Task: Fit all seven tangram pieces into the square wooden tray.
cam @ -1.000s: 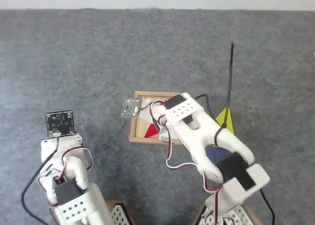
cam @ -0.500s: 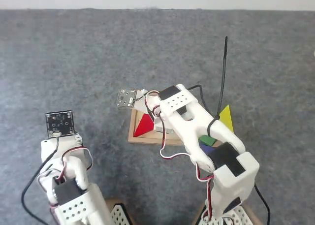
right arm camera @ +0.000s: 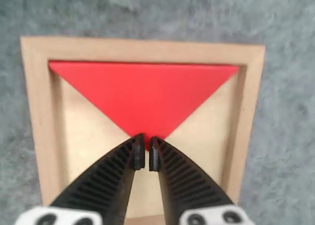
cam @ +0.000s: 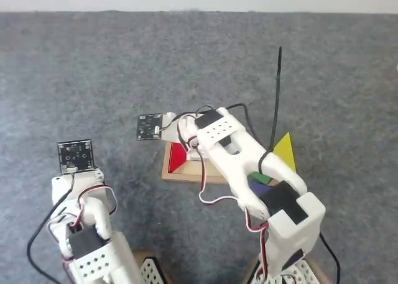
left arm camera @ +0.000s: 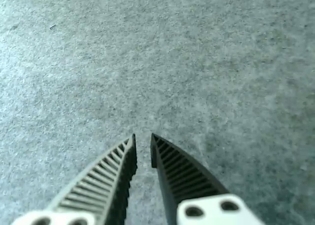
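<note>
Right claw (right arm camera: 145, 148): jaws all but together with just a thin slit between the tips. They sit over the floor of the square wooden tray (right arm camera: 34, 112). I can't tell whether they're touching the wood.

Flat red triangle piece (right arm camera: 142, 92) lies in the tray directly ahead of the claw. Its long edge runs along the tray wall farthest from the tips, and its apex points straight back, meeting the tips. Bare tray floor shows on either side of the fingers (right arm camera: 113, 171).

From the high view I see the right arm (cam: 242, 166) stretched over the tray (cam: 186, 176), with a corner of the red triangle (cam: 176, 158) showing beside it. Behind the claw, back along the arm, a yellow triangle piece (cam: 286, 150) sits on the grey carpet-like table cover (cam: 93, 66), outside the tray. A green piece (cam: 261, 177) and a dark blue piece (cam: 256, 187) are tucked under the forearm, shapes mostly hidden. I can't tell if they touch the tray.

Left claw (left arm camera: 142, 139): jaws close together with a narrow gap and nothing between them, over bare grey cover (left arm camera: 197, 62). Left arm (cam: 81, 228) is folded back, well apart from the tray.
</note>
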`<state>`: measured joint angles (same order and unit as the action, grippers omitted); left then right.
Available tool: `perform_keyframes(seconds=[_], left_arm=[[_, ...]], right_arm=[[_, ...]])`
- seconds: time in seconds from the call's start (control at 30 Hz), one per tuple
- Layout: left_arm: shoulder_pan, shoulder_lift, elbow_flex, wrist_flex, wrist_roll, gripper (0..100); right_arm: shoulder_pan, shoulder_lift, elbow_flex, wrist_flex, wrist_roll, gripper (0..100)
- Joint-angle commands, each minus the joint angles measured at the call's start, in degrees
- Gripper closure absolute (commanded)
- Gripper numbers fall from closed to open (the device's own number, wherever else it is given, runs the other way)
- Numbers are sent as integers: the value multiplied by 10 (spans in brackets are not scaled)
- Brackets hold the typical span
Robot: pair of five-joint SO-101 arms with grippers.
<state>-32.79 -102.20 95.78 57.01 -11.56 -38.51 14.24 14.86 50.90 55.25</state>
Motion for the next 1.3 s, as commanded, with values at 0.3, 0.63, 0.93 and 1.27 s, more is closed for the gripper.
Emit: perform_keyframes(seconds=[0.3, 0.63, 0.93, 1.27], left_arm=[[-2, -6, -28, -16, 3, 937], [-2, -6, -28, -16, 3, 937], [-2, -6, -28, -15, 3, 937], [-2, -6, -28, -14, 3, 937]], right_arm=[[17, -70, -50, 27, -45, 957], [185, -227, -35, 248, -278, 956], [316, -255, 120, 132, -468, 771], [306, -250, 246, -41, -594, 727]])
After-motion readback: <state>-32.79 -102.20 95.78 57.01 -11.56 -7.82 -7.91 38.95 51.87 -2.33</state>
